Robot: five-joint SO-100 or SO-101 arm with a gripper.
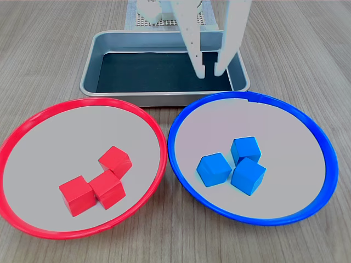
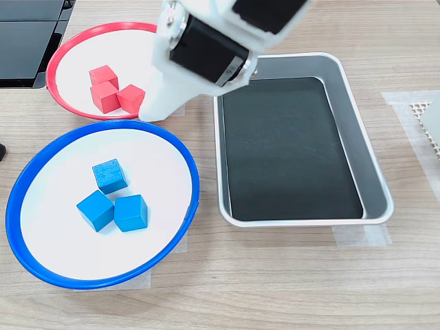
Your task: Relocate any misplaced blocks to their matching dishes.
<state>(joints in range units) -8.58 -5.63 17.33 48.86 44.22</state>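
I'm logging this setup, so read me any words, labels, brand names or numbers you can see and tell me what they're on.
None: no readable text shows in either exterior view.
The red blocks, blue blocks, red-rimmed dish, blue-rimmed dish, metal tray and gripper are all unmarked.

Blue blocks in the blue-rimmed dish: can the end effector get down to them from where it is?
Probably yes. The end effector hangs open and empty over the metal tray, and the three blue blocks lie uncovered in the blue-rimmed dish.
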